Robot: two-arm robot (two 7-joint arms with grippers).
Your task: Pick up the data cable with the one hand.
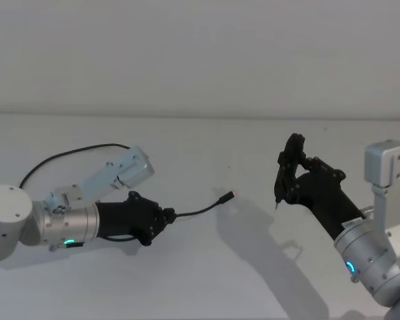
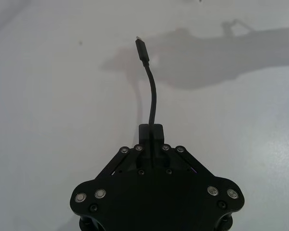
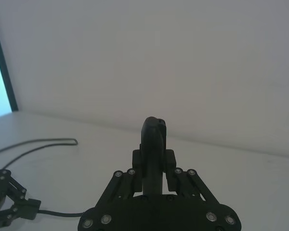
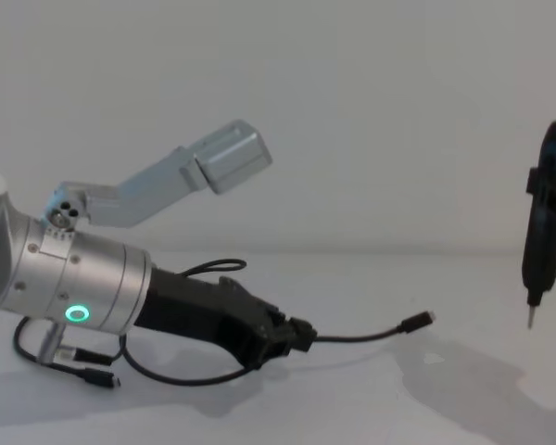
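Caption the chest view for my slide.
Left gripper holds the black data cable near its plug; right gripper holds a pointed tool.

The head view looks down on the white surface [image 1: 187,287]; the chest view sits lower, looking across it. The left wrist view peers closely over the left gripper [image 2: 151,132] along the data cable [image 2: 152,96] pinched in its fingers [image 2: 145,134]. The right wrist view looks level past the right gripper [image 3: 155,156], clamped on a dark tool [image 3: 154,127], toward the wall [image 3: 183,57], sharing the left fingers and cable with head and chest.
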